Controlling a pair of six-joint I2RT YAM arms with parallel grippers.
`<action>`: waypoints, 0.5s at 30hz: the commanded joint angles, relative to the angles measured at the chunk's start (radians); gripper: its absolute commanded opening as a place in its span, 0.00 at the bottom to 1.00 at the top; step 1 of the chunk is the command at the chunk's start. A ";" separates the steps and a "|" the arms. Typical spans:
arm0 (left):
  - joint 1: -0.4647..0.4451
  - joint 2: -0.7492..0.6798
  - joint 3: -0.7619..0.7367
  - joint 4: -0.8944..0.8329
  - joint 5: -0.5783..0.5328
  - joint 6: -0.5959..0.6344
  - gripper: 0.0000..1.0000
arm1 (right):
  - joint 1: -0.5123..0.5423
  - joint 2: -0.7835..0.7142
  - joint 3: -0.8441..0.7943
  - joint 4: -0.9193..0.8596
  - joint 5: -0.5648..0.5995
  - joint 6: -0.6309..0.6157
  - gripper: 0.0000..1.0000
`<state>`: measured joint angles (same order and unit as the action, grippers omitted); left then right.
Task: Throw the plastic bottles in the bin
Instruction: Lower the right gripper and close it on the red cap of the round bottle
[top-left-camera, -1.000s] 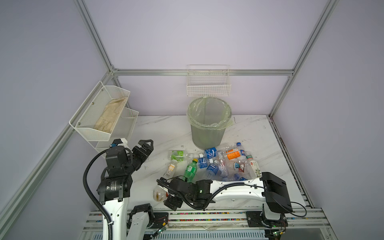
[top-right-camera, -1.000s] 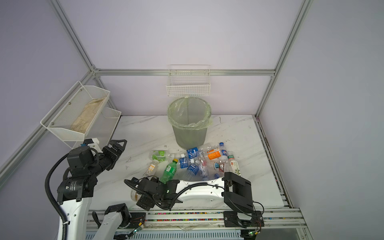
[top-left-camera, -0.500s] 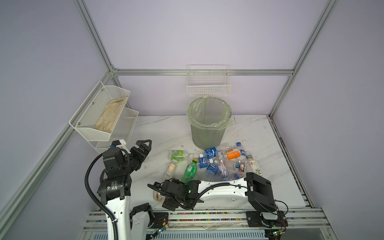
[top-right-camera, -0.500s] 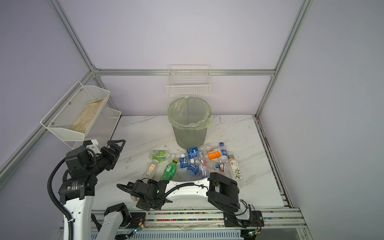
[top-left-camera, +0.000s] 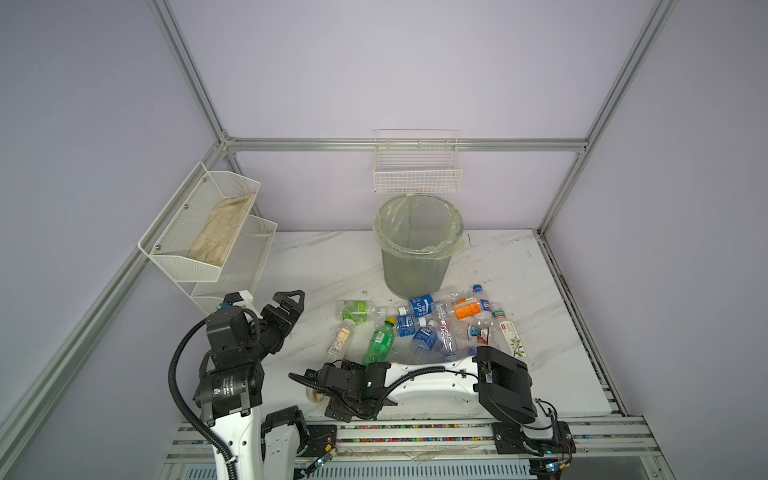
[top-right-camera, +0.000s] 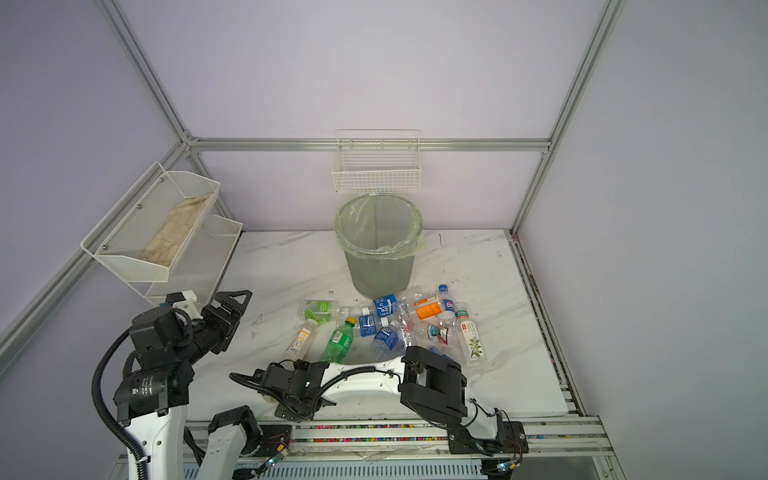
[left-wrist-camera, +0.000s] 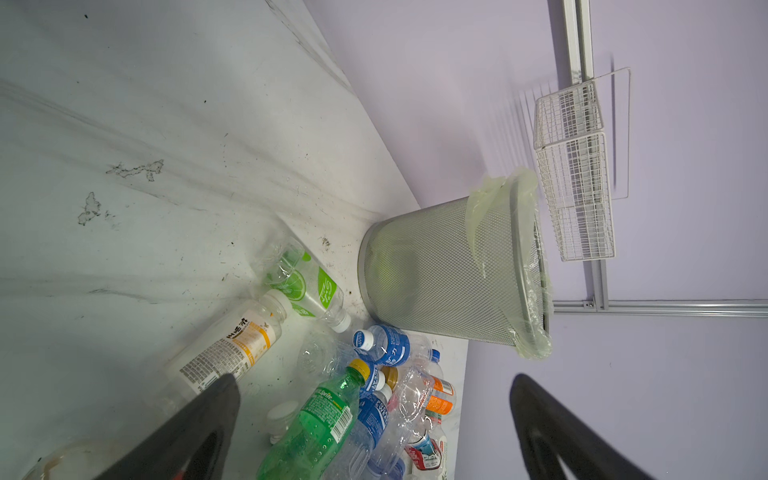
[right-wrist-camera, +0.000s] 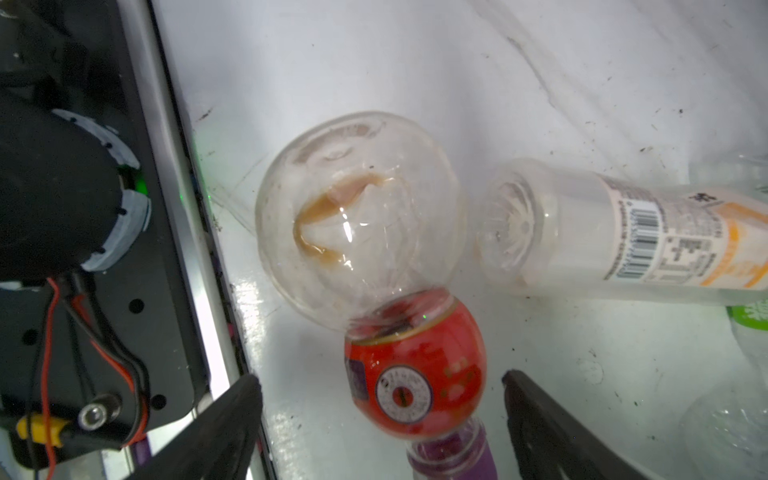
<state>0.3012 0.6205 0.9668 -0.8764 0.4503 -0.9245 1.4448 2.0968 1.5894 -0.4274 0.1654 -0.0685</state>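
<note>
Red-labelled bottle (right-wrist-camera: 415, 365) between parted right gripper (right-wrist-camera: 380, 376) jaws

A: Can any writing be read?
B: The green plastic soda bottle with yellow cap (left-wrist-camera: 316, 419) says "Sprite". The clear bottle with white and orange label (right-wrist-camera: 648, 245) shows a barcode, but its digits are too small to read.

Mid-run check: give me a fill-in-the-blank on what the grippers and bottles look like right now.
The green soda bottle has a ____ cap.
The right gripper is ____, its jaws either side of the red-labelled bottle.
The bin is lined with a pale ____ bag.
The left gripper holds ____.
Missing words: yellow; open; green; nothing.
</note>
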 joint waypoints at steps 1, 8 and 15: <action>0.006 -0.007 -0.004 0.001 0.004 0.001 1.00 | -0.014 0.020 0.021 -0.027 0.021 -0.031 0.94; 0.007 -0.018 0.001 -0.001 0.027 -0.031 1.00 | -0.040 0.039 0.030 -0.014 0.031 -0.056 0.92; 0.007 -0.044 -0.032 -0.005 0.037 -0.051 1.00 | -0.040 0.081 0.055 -0.019 -0.004 -0.055 0.83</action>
<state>0.3012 0.5869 0.9668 -0.8925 0.4603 -0.9600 1.4033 2.1445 1.6218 -0.4271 0.1741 -0.1062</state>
